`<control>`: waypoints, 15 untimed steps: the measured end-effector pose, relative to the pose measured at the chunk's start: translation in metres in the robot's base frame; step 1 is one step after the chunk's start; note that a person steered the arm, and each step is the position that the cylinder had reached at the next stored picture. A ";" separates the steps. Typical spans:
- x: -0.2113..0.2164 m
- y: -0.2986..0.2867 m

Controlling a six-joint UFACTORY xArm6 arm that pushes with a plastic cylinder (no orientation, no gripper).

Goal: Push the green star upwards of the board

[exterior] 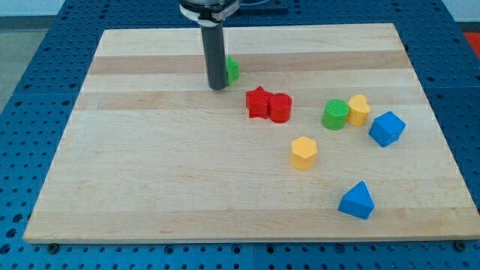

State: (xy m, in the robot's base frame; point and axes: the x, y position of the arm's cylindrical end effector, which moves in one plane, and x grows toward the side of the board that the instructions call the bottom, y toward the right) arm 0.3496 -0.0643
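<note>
Blue perforated metal (pixel 30 90) surrounds the desk (pixel 187 195), a pale wooden board with lengthwise grain bands that fills most of the view. No container stands on it; the blocks lie loose on the bare wood.

My tip (pixel 217 87) comes down from the view's top edge as a straight dark rod and meets the board in the upper middle. As end effector it is only a rod, with nothing that opens or closes, and it holds nothing. It stands just to the view's left of the green star (pixel 232 69), covering most of it; whether the two touch cannot be told. The star lies in the board's upper part, near the view's top, and only its right side shows, so its shape is hard to make out.

To the lower right of the tip, a red star (pixel 258 103) and a red cylinder (pixel 280 108) sit touching. Further to the view's right, a green cylinder (pixel 335 114) and a yellow block (pixel 359 109) stand side by side, with a blue block (pixel 386 128) just beside them. A yellow hexagonal block (pixel 304 152) lies alone below the red pair, and a blue triangular block (pixel 356 200) lies nearest the view's bottom.
</note>
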 end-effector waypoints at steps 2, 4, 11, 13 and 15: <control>-0.026 -0.008; -0.042 -0.001; -0.042 0.085; -0.068 0.099; -0.107 0.099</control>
State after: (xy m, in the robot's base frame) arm 0.2429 0.0347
